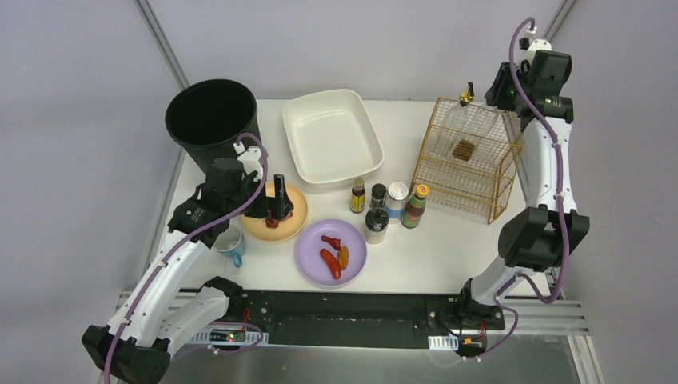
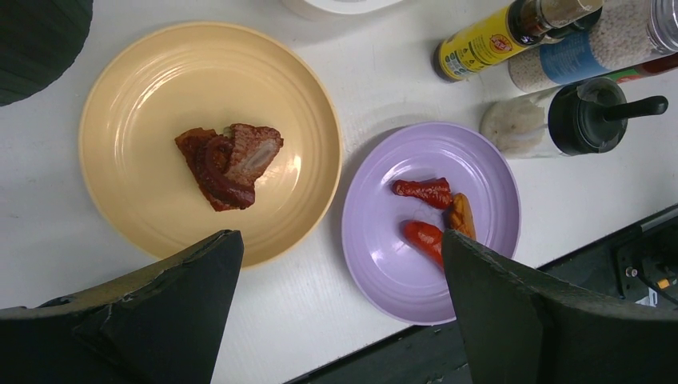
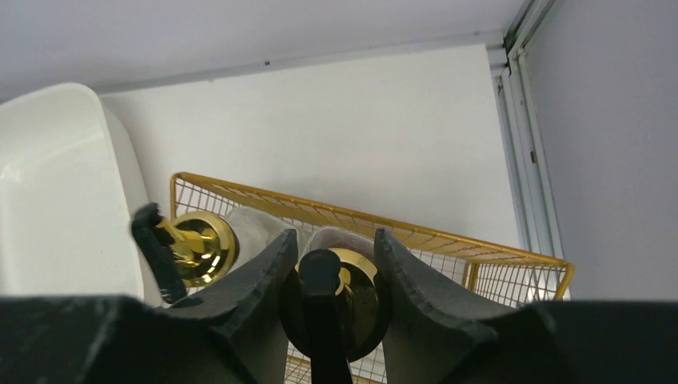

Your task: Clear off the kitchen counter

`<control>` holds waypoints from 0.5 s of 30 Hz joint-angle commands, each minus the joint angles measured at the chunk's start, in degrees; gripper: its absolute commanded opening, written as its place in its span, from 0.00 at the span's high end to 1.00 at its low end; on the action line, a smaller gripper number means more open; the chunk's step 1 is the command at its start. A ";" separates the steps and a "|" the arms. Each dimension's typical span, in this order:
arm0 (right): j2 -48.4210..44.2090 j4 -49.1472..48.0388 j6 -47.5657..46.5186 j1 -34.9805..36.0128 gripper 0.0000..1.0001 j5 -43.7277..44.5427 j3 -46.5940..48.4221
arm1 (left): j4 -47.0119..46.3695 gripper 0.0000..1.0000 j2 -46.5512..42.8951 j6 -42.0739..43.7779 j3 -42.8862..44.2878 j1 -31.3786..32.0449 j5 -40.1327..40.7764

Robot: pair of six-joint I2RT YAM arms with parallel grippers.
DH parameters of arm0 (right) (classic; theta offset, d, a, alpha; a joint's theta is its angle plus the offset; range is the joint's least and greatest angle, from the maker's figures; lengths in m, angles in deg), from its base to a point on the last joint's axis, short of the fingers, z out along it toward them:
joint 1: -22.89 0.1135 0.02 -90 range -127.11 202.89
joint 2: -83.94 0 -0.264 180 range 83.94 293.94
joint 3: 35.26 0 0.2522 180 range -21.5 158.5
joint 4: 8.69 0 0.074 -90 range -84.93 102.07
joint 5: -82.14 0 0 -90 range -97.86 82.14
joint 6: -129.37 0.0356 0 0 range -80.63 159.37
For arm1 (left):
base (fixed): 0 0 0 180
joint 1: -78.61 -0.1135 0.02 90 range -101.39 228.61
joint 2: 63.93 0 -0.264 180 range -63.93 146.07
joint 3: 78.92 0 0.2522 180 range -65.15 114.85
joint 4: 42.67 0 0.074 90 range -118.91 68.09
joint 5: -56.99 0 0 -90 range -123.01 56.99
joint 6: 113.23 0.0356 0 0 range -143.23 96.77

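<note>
The white kitchen counter point(image 1: 456, 252) carries a yellow plate point(image 1: 294, 226) with a piece of brown meat point(image 2: 230, 164) and a purple plate point(image 1: 352, 240) with red sausages point(image 2: 422, 192). My left gripper point(image 1: 276, 210) hovers over the yellow plate; in the left wrist view it point(image 2: 342, 236) is wide open and empty, with the meat ahead of the left finger. My right gripper point(image 1: 497, 90) is high over the gold wire rack point(image 1: 472, 164). In the right wrist view it point(image 3: 336, 240) is shut on a gold-capped pump bottle point(image 3: 356, 276), beside a second one point(image 3: 196, 248) in the rack.
A black bin point(image 1: 212, 120) stands at the back left and a white basin point(image 1: 332, 136) at the back middle. A blue cup point(image 1: 233, 244) sits left of the yellow plate. Several condiment bottles point(image 1: 388, 206) stand to the right of the purple plate.
</note>
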State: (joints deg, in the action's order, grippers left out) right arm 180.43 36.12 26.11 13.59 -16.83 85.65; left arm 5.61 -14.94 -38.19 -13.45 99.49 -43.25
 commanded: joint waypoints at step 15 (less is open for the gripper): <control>-7.90 -11.22 -4.49 4.13 0.98 6.23 -12.09 | -1.52 0.00 -2.35 1.13 -0.13 -0.84 -1.06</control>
State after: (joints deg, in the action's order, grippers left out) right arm 176.95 30.19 24.10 15.27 -13.73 73.46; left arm 5.61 -16.07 -37.58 -13.45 99.47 -43.28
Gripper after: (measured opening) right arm 0.411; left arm 0.995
